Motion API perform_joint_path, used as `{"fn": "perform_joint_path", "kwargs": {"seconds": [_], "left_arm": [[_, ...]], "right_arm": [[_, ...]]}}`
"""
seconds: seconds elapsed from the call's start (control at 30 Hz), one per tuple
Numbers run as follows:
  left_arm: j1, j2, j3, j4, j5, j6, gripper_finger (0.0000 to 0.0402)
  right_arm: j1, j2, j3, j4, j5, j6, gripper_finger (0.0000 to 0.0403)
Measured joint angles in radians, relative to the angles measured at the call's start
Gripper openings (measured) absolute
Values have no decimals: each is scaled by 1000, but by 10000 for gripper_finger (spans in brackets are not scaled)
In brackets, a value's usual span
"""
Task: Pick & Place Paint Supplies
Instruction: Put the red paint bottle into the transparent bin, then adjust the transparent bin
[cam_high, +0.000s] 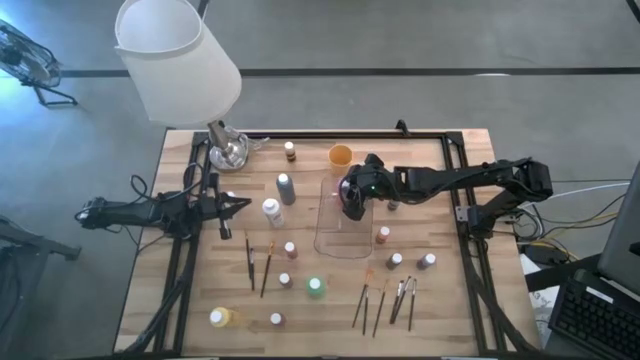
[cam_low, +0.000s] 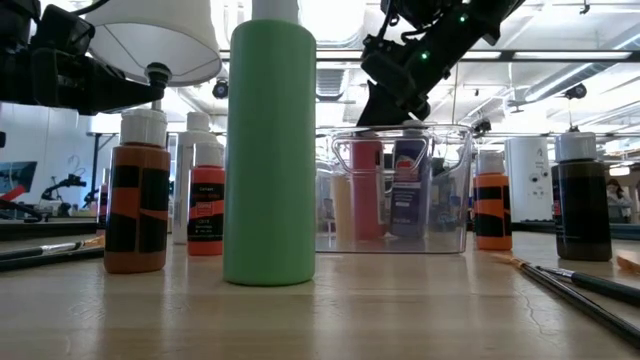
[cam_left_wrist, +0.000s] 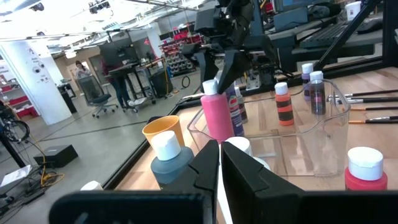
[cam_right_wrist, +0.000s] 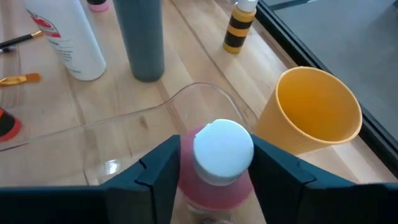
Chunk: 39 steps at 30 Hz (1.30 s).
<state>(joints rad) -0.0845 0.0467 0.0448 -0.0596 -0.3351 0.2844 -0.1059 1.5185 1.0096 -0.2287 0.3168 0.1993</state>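
Observation:
A pink paint bottle with a white cap stands upright on the floor of the clear tray, at its far end, beside a blue-labelled bottle. My right gripper reaches slanting down over it, open, one finger on either side of the bottle's shoulder and close to it. In the low view the gripper sits just above the tray's rim. My left gripper waits shut and level at the table's left side. Other paint bottles and brushes lie on the wood.
The orange cup stands just beyond the tray's far end. A grey bottle and a white one stand left of the tray. A green bottle and brushes are nearer. A lamp overhangs the far left corner.

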Motion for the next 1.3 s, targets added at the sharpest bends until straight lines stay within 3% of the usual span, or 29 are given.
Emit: {"fn": "perform_joint_path", "kwargs": {"seconds": [0.47, 0.77, 0.97, 1.3], "left_arm": [[0, 0, 0, 0, 0, 0, 23], [0, 0, 0, 0, 0, 0, 23], [0, 0, 0, 0, 0, 0, 23], [0, 0, 0, 0, 0, 0, 23]], "right_arm": [[1, 0, 70, -31, -3, -76, 237], [3, -45, 280, -452, 4, -121, 251], [3, -156, 246, -671, 34, -56, 200], [-56, -317, -22, -497, 24, -186, 28]]}}
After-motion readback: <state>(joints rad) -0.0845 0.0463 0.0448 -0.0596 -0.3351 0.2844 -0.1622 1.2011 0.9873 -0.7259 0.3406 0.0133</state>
